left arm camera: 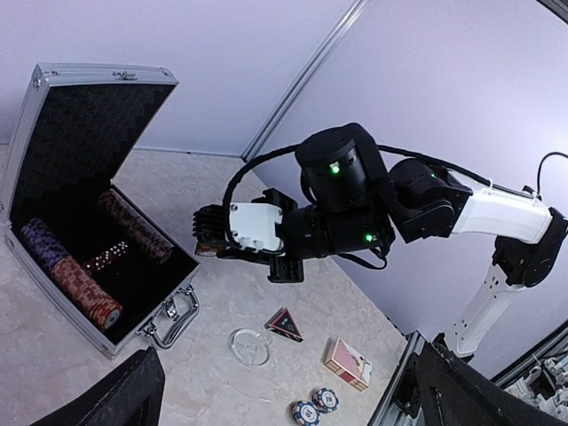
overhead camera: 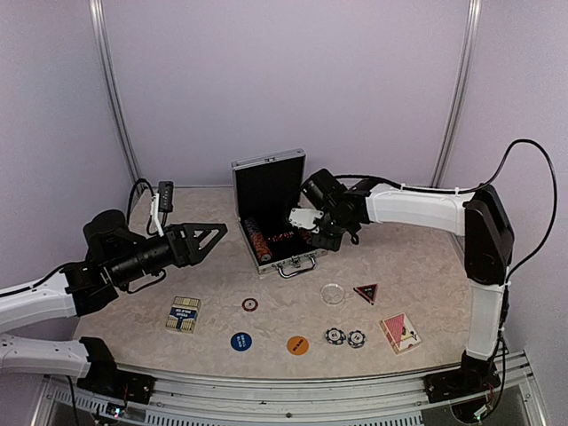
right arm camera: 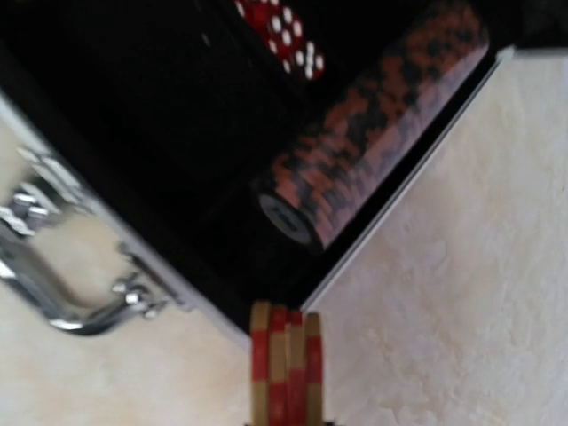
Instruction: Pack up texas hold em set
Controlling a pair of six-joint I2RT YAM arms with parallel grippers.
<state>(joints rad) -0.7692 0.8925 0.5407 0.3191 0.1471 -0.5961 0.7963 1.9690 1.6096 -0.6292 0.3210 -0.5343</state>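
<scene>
Front of desk point(overhead camera: 426, 266): blue disc point(overhead camera: 240, 341), orange disc point(overhead camera: 298, 344), two striped chips point(overhead camera: 345, 337), red deck point(overhead camera: 401, 332). Just behind: blue deck point(overhead camera: 183, 314), red chip point(overhead camera: 250, 304), clear disc point(overhead camera: 333, 292), triangle point(overhead camera: 365, 291). All loose, unpacked.

Discs lie flat and thin. Likely slick and hard to get under; pinch at the rim. Decks look boxy, light and stiff; take across the narrow sides.

Left end effector point(overhead camera: 211, 241) hangs wide open and empty over the desk's left.

Farther back: case point(overhead camera: 266, 186) open, lid upright, chip rows point(left arm camera: 84, 288) and dice point(right arm camera: 282, 31) inside. Right end effector point(left arm camera: 204, 235) is just outside its front right corner, clamped on a small stack point(right arm camera: 286, 364) of red-and-yellow chips on edge. The stack may fan if squeezed off-centre.
</scene>
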